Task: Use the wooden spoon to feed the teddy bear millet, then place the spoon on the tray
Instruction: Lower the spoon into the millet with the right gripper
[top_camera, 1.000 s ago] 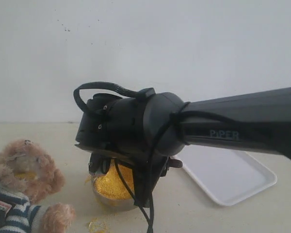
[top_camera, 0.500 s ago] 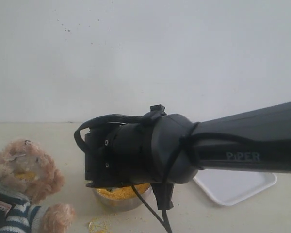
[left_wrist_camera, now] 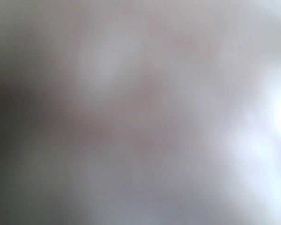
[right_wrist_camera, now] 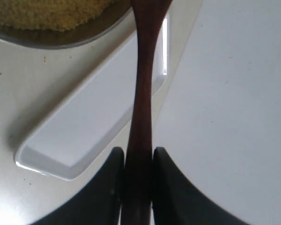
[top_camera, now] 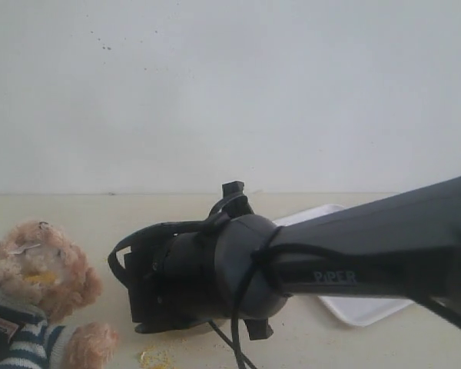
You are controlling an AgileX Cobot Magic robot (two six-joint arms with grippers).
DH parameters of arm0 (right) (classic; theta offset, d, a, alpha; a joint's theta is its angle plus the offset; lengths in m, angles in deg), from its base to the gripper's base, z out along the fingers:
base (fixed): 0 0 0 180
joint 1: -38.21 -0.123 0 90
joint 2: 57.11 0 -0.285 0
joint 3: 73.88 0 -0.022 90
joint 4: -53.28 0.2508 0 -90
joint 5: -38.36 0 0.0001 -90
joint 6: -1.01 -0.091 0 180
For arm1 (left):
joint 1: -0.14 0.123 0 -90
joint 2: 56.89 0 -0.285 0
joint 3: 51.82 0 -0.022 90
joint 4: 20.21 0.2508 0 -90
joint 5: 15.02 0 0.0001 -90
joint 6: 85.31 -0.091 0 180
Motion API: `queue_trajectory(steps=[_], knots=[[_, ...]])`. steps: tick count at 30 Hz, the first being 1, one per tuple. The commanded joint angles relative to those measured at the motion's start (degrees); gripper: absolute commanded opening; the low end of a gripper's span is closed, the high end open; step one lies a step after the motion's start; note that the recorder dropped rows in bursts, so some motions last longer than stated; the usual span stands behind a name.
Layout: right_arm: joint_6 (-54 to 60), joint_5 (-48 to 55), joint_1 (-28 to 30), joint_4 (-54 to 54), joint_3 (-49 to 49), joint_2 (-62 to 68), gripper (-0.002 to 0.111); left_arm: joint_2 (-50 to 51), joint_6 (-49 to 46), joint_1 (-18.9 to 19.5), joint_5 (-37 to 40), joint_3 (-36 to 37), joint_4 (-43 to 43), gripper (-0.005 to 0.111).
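The right pincer [right_wrist_camera: 137,161] is clamped narrow on the spoon [right_wrist_camera: 143,89] handle. The spoon is seen across the tray [right_wrist_camera: 84,126], its head cut off near the bowl [right_wrist_camera: 61,41] of millet [right_wrist_camera: 42,11]. The left pincer is not shown, only blur, so its state cannot be told. Yellow specks are seen on the bear [top_camera: 38,265] muzzle, so feeding is judged begun. The spoon is not yet laid on the tray.

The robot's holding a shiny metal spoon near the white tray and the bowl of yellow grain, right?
No. The spoon held by the right gripper is dark reddish-brown wood, not shiny metal; the right wrist view shows it. The flat white rectangular tray and round steel bowl of yellow millet are nearby.
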Motion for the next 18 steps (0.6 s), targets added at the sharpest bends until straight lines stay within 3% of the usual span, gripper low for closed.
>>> queue_trajectory(steps=[1, 18], knots=[[0.0, -0.47, -0.11, -1.92, 0.24, 1.28, 0.0, -0.41, -0.27, 0.07, 0.74, 0.13, -1.08, 0.004], [-2.17, -2.35, -0.11, 6.42, 0.24, 0.55, 0.0, -0.41, -0.27, 0.07, 0.74, 0.13, -1.08, 0.004]])
